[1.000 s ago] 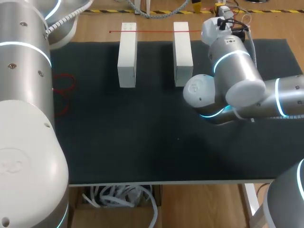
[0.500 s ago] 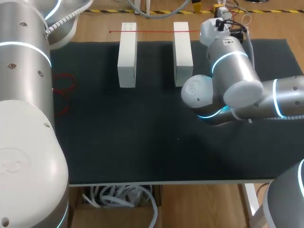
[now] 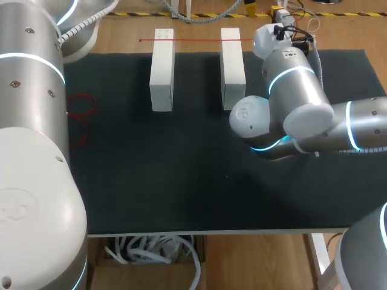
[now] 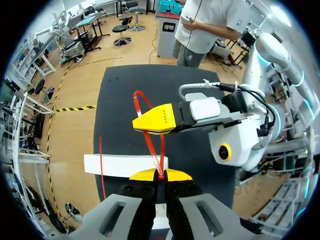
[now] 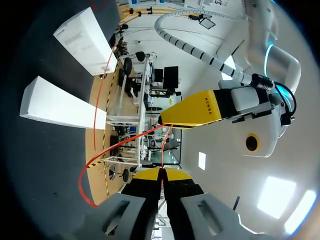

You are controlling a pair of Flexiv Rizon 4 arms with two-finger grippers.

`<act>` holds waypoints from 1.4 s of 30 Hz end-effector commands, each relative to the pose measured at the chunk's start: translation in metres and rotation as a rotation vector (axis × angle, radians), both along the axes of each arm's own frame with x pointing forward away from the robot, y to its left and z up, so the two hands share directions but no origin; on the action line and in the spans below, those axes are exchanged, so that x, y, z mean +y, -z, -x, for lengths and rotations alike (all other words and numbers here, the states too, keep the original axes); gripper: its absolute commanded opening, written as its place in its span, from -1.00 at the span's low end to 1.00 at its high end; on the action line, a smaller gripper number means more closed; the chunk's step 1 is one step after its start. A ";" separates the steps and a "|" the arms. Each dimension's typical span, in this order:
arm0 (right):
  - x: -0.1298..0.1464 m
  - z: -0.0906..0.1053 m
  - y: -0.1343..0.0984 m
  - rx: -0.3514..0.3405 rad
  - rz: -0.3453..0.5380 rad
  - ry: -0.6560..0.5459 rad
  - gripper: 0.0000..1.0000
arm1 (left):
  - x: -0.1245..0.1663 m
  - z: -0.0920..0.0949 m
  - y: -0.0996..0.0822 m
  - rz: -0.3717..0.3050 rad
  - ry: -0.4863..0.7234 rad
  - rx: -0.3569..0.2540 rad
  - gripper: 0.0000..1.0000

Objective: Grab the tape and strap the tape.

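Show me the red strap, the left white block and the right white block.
red strap [image 3: 197, 40], head view, the stretch between the blocks.
left white block [image 3: 161, 71], head view, its top face.
right white block [image 3: 233, 63], head view, its top face.

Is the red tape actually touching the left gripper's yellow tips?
Touching. In the left wrist view the red tape runs straight into the left gripper, whose jaws are pressed together on it from both sides.

No lettering is clear enough to read. A short line of small dark capitals runs along the yellow fingertip [image 4: 161, 119] of the right claw [image 5: 161, 174], just beside the thin red tape [image 4: 152, 150]. A similar line runs along the yellow fingertip [image 5: 197, 111] of the left claw [image 4: 159, 176]. Faint grey print marks a white rectangular block [image 5: 82, 40] near that tape.
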State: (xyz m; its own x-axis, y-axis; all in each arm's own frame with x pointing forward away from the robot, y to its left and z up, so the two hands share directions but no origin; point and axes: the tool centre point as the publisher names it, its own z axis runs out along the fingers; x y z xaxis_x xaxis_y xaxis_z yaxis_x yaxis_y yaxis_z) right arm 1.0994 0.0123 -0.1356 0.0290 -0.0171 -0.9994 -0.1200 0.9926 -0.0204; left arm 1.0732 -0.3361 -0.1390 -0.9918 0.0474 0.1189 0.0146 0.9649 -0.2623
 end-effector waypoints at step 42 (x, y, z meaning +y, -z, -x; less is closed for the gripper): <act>-0.009 0.004 -0.016 -0.062 0.088 0.033 -1.00 | -0.001 -0.001 -0.002 -0.007 0.000 0.005 -1.00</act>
State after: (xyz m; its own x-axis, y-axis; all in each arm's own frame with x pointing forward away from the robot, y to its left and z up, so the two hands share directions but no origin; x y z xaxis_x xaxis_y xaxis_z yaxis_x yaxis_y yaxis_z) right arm 1.0940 0.0027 -0.1221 0.0939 -0.1043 -0.9901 -0.0860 0.9899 -0.1125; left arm 1.0731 -0.3363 -0.1390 -0.9918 0.0475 0.1188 0.0148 0.9649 -0.2622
